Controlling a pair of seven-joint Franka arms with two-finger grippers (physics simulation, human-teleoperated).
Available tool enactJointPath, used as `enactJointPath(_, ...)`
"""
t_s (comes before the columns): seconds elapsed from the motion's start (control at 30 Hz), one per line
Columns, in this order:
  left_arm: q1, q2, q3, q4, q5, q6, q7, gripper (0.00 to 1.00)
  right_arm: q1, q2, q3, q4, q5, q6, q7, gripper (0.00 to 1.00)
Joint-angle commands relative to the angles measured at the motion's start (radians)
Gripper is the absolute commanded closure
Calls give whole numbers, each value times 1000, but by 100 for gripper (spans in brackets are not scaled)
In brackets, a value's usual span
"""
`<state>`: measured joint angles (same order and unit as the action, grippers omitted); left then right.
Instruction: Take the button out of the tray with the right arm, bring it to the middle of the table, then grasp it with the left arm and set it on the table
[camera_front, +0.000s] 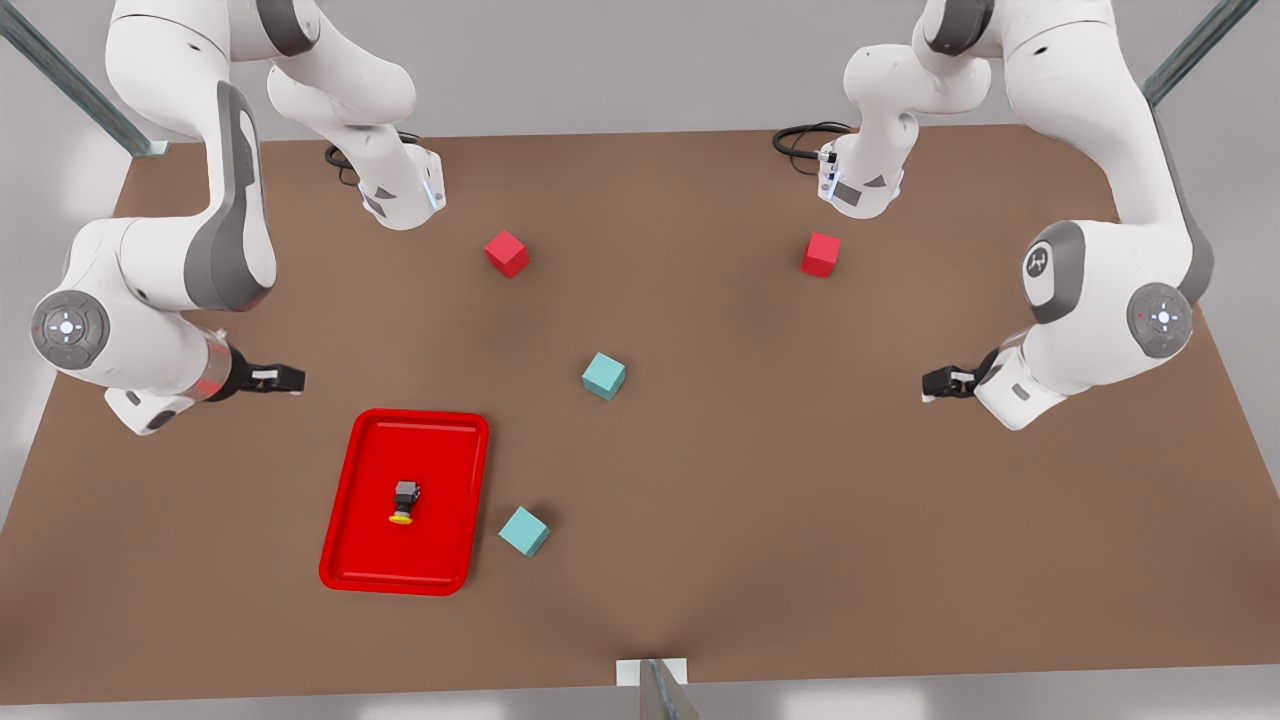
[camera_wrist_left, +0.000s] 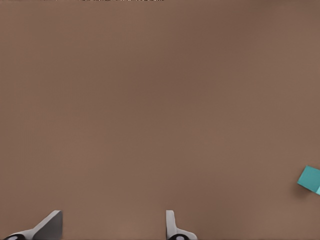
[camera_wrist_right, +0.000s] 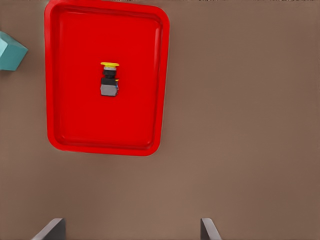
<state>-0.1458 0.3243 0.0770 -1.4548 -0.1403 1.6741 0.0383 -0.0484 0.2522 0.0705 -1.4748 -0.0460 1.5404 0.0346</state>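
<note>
The button (camera_front: 404, 500) (camera_wrist_right: 109, 80), a small dark grey body with a yellow cap, lies on its side near the middle of the red tray (camera_front: 350, 540) (camera_wrist_right: 140, 125). The tray rests on the brown table (camera_front: 760, 480) at the front view's lower left. My right gripper (camera_front: 290, 378) (camera_wrist_right: 132, 225) hovers open just beyond the tray's far edge, on the front view's left, apart from the button. My left gripper (camera_front: 930, 383) (camera_wrist_left: 112, 220) hangs open over bare table on the front view's right, holding nothing.
One teal cube (camera_front: 524, 530) (camera_wrist_right: 10, 50) lies close beside the tray, another teal cube (camera_front: 604, 375) (camera_wrist_left: 310, 179) near the table's middle. Two red cubes (camera_front: 507, 253) (camera_front: 820, 254) sit farther back. Bare tabletop spreads across the middle and the front view's right.
</note>
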Motion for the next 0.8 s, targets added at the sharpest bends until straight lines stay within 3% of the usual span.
enactJointPath(0.0,-6,18,0,8,25,59,43,0,-1,-1,0,1,-2,27,41,0)
enactJointPath(0.2,-32,16,3,1,24,41,35,0,5,1,0,-2,-6,38,44,0)
enactJointPath(0.47,-38,18,0,-2,90,9,17,0,13,180,3,-25,6,394,54,0)
enactJointPath(0.6,-41,62,0,1,93,35,17,0,22,249,5,-133,-2,593,54,0)
enactJointPath(0.77,-43,96,0,-2,94,72,17,0,91,320,5,-142,2,653,56,0)
